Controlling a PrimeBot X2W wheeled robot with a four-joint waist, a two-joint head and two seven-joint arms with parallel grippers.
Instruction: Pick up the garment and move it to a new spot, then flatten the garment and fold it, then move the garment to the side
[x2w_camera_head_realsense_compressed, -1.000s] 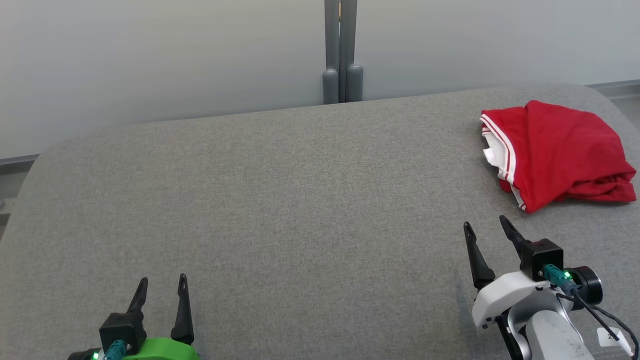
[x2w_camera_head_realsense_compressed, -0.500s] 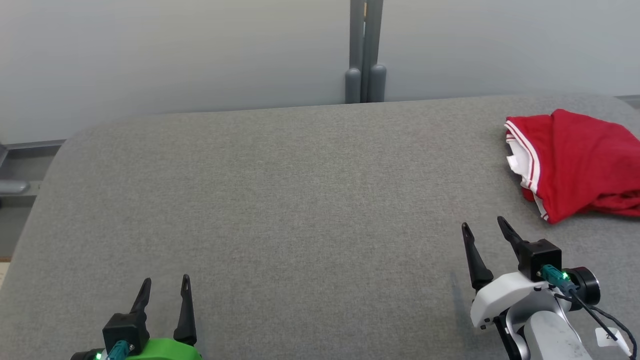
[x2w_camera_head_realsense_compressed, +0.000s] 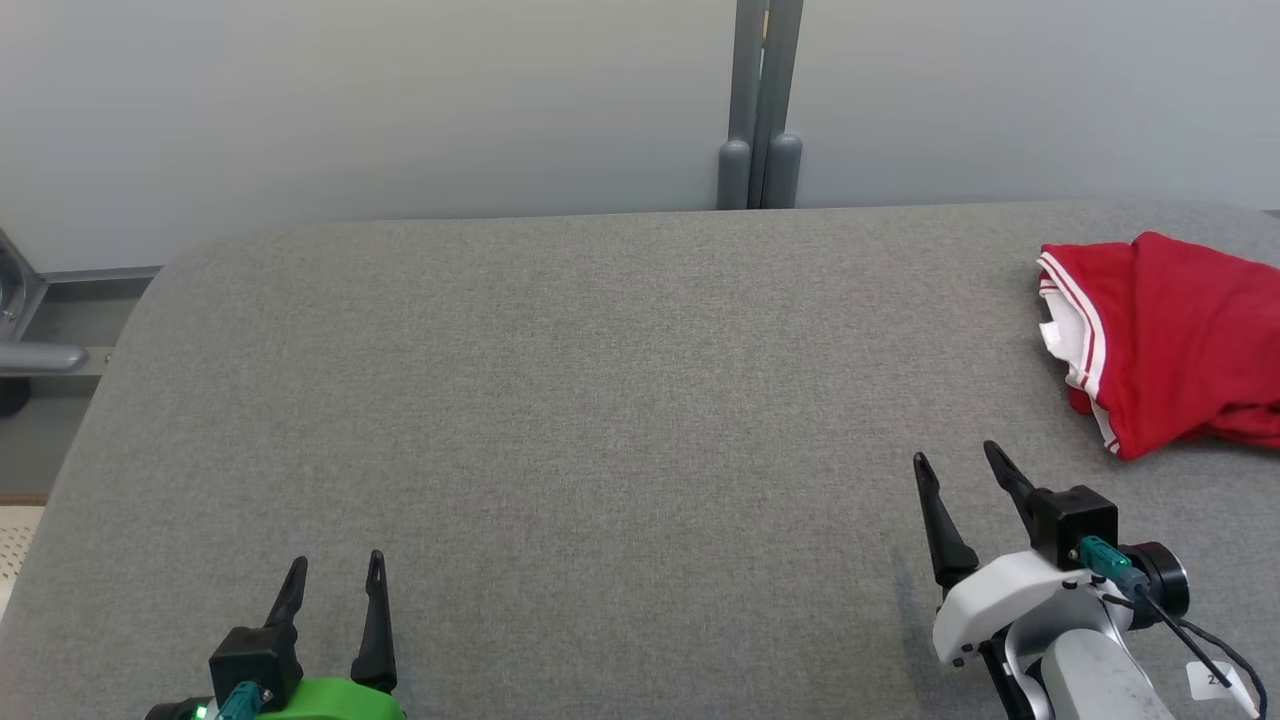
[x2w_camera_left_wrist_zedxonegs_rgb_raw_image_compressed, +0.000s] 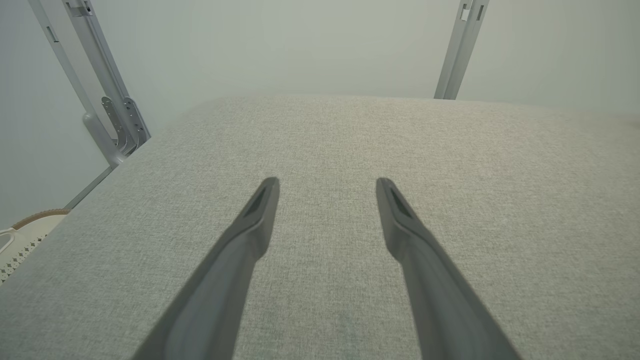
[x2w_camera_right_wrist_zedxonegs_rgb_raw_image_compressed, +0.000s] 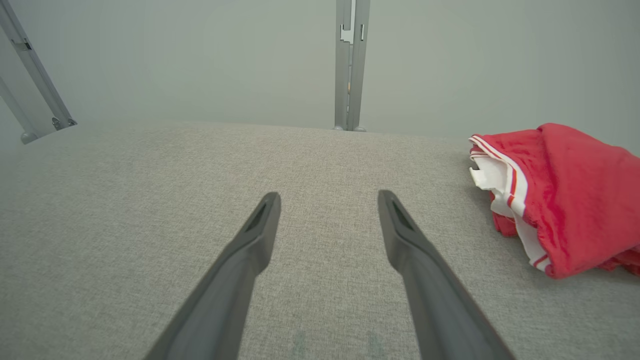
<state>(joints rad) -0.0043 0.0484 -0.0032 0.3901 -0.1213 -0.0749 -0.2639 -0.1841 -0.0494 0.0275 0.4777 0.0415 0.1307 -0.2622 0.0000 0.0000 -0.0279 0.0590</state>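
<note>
Red garment (x2w_camera_head_realsense_compressed: 1180, 340) lies, apparently bunched, near the spread right hand (x2w_camera_head_realsense_compressed: 954, 452); left hand (x2w_camera_head_realsense_compressed: 338, 560) likewise spread.

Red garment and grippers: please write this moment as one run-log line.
garment: bunched red fabric with white striped trim, on grey fabric surface | left gripper: open, empty | right gripper: open, empty, apart from garment

Broad bare grey table (x2w_camera_head_realsense_compressed: 600, 400), red garment (x2w_camera_head_realsense_compressed: 1180, 340) bunched at right edge, wall behind.
</note>
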